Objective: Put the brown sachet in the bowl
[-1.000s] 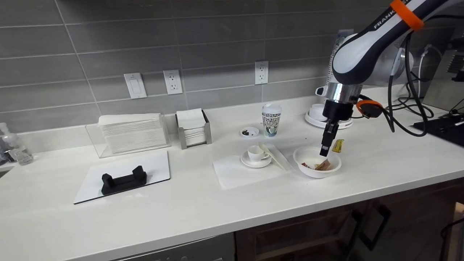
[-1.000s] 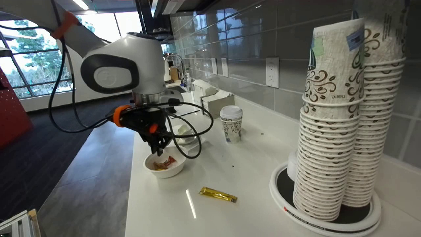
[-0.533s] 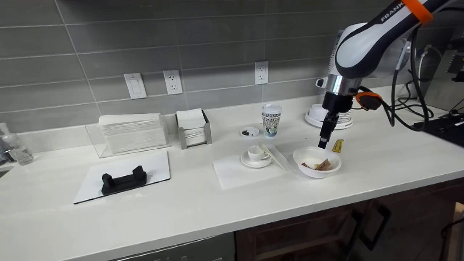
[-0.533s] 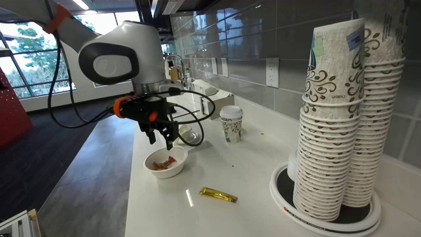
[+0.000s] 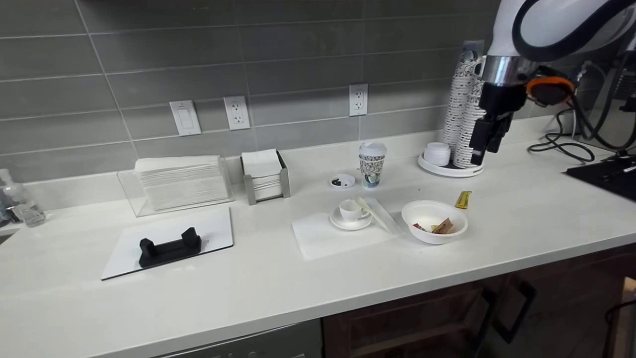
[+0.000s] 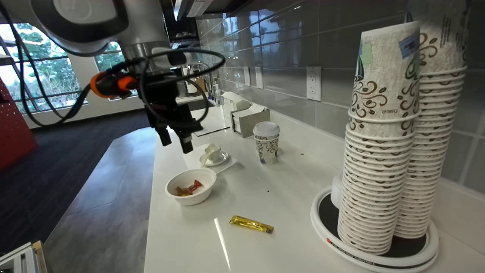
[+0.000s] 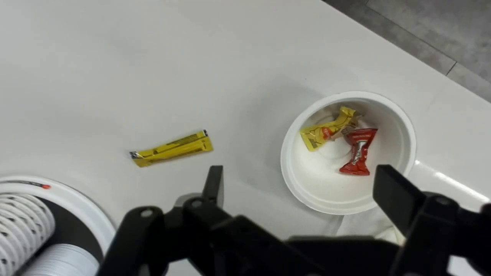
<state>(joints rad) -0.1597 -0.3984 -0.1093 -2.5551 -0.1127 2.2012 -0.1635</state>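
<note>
The white bowl (image 5: pixel 425 214) stands on the counter in both exterior views. The brown sachet (image 5: pixel 443 227) lies inside it, leaning toward the near wall. Seen from the wrist, a yellow packet (image 7: pixel 316 137) covers most of the brown sachet (image 7: pixel 336 135), and only small brown bits show. Beside them in the bowl is a red packet (image 7: pixel 360 151). High above the counter, behind and right of the bowl in an exterior view, hangs my gripper (image 5: pixel 485 151). Its fingers (image 7: pixel 215 184) are spread wide in the wrist view, with nothing held between them.
A yellow stick packet (image 6: pixel 251 223) lies on the counter near the bowl. Tall stacks of paper cups (image 6: pixel 382 159) stand on a round turntable (image 6: pixel 322 223). A small cup (image 5: pixel 351 210) on a saucer and a lidded paper cup (image 5: pixel 372 165) are further along.
One second ago my gripper was low over the bowl with its fingers close together. The fingers have spread apart, and the gripper has risen and drawn away from the bowl. The bowl's contents look unchanged.
</note>
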